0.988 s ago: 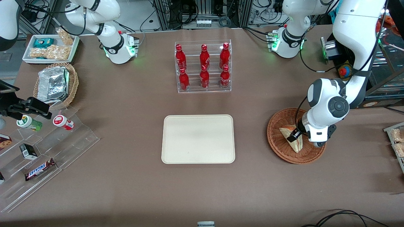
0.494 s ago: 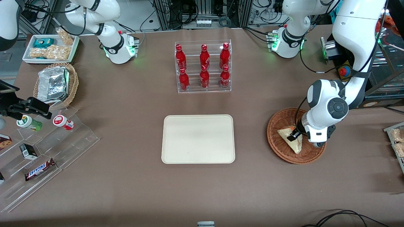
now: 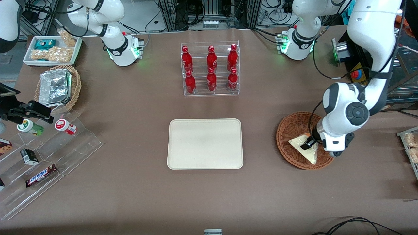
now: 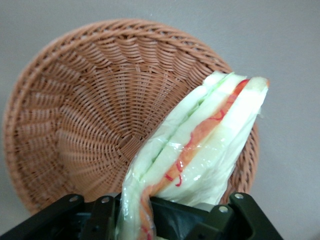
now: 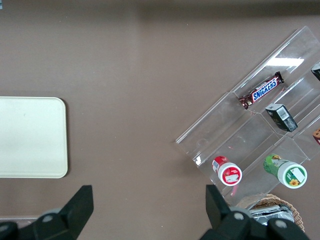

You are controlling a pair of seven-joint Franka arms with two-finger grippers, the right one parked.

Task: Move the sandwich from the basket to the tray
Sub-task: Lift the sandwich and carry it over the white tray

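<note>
The sandwich, a clear-wrapped white wedge with orange-red and pale green layers, is held at one end by my left gripper, which is shut on it. It hangs over the part of the reddish-brown wicker basket nearest the front camera. In the left wrist view the wedge sticks out from the gripper above the basket's weave, with black fingers either side of it. The cream tray lies bare at the table's middle, beside the basket toward the parked arm's end.
A clear rack of red bottles stands farther from the front camera than the tray. Toward the parked arm's end are an acrylic stepped shelf with snacks, a tan basket of foil containers and a white snack tray. Snack packets lie at the working arm's edge.
The left arm has shifted slightly nearer the front camera and risen, carrying the sandwich with it; the wedge has turned and now shows more of its white face.
</note>
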